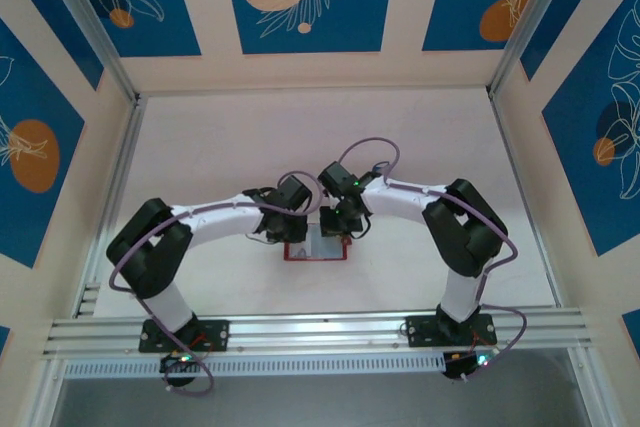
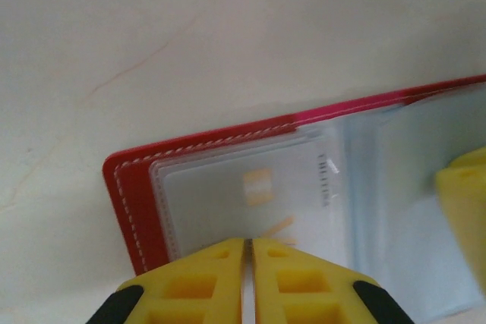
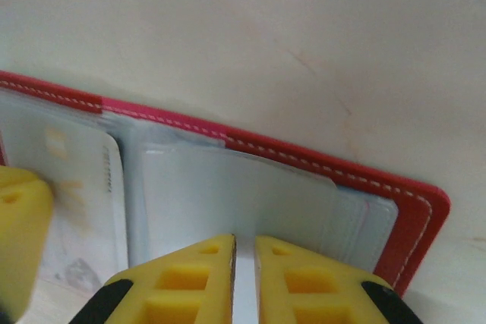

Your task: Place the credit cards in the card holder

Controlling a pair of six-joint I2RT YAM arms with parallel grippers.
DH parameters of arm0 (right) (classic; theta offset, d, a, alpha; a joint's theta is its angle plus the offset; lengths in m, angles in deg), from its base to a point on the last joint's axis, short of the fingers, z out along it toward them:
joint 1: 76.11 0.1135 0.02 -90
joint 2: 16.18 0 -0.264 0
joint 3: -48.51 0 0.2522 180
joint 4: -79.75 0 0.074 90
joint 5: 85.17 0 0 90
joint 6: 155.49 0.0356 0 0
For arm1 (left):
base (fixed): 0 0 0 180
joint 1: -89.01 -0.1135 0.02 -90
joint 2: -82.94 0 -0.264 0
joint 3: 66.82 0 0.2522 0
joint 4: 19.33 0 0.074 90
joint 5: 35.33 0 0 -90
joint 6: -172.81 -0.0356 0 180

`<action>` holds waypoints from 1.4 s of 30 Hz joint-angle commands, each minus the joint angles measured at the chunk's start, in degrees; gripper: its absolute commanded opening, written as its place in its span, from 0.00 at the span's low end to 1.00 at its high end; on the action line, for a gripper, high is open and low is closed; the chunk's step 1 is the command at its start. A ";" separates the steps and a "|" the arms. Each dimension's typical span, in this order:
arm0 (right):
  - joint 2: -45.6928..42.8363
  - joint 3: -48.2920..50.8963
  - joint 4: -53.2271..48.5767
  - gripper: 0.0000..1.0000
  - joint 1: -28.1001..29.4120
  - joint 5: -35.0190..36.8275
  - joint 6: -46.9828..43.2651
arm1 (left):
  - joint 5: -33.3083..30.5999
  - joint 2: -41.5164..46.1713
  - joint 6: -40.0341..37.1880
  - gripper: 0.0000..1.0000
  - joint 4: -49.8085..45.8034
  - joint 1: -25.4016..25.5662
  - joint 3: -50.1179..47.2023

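The red card holder (image 1: 312, 253) lies open and flat on the white table (image 1: 220, 147), near its front middle, between the two arms. Its long axis runs left to right across the table, its clear sleeves face up, and its spine lies crosswise at the centre.

In the left wrist view we see a pale card (image 2: 258, 202) already lodged in the left-hand sleeve, its printed line beside the spine. The red cover (image 2: 129, 187) frames it on the outer side.

The left gripper (image 2: 247, 263) has its jaws drawn together, with only a thin pale sliver between them. We cannot tell what that sliver is. The right gripper (image 3: 243, 263) leaves a narrow slit over the right-hand sleeve (image 3: 243, 180). We cannot tell whether it grips anything.

We judge the step in hand to be seating a card in a sleeve. To do it well, we would:
- pin the cover flat with one gripper;
- keep the card square to the sleeve mouth;
- push along the sleeve's own line, gently, so the plastic does not buckle or drag the holder sideways.
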 commanded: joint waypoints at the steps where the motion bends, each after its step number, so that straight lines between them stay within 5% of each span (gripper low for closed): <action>1: 0.28 -1.33 -1.85 0.15 0.39 2.26 0.25 | 0.83 -0.70 -1.16 0.10 1.30 -0.51 -2.75; 24: 2.29 -5.04 -5.80 0.09 -0.98 6.39 -0.12 | 0.12 0.76 0.77 0.10 3.64 -0.49 -7.67; 42: 7.10 -3.97 -3.73 0.07 0.04 -1.68 2.27 | -1.10 8.83 0.68 0.12 3.36 -0.49 -8.46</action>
